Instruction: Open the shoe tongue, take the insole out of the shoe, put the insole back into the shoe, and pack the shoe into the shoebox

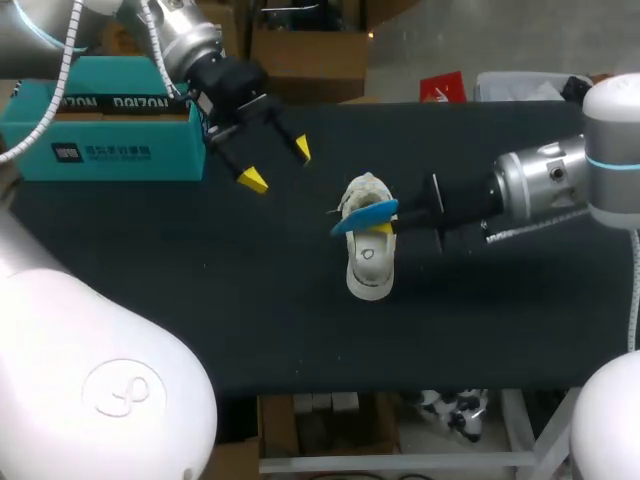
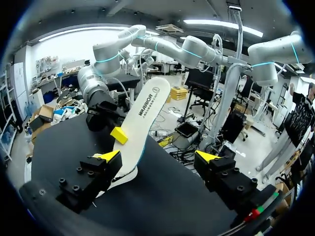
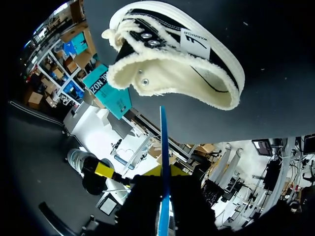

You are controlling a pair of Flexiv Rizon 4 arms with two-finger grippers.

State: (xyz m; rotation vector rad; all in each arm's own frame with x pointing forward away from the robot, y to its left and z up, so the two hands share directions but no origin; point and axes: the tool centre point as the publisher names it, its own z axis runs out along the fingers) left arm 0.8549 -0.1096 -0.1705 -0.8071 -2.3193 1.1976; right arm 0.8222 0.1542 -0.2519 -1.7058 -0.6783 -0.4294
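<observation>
- Head view: right gripper [image 1: 384, 224] comes in from 3 o'clock and is clamped on the flat foam insole [image 1: 364, 216], blue underside up. The insole crosses over the cream canvas lace-up shoe [image 1: 369, 255], which sits mid-way on the black table [image 1: 200, 300].
- Same view: left gripper [image 1: 278, 165] is at 10 o'clock of the shoe, well apart from it, fingers spread and holding nothing. The teal cardboard shoebox [image 1: 100, 140] is at 9 to 10 o'clock, by the table's far-left edge.
- Left wrist view only: the insole's [image 2: 142, 123] white printed top face shows, with one yellow tip of the right gripper [image 2: 119, 135] pressed on it. The insole stands tilted ahead of the left gripper [image 2: 158, 156], nearer one finger. Cannot tell if they touch.
- Right wrist view only: the insole [image 3: 164, 157] is edge-on, a thin blue line between the right gripper's [image 3: 165, 173] fingers. Its tip is just short of the shoe [image 3: 172, 59], with a gap visible. The shoe's black side stripe and metal eyelets show here. The shoebox [image 3: 106, 88] is beyond the shoe.
</observation>
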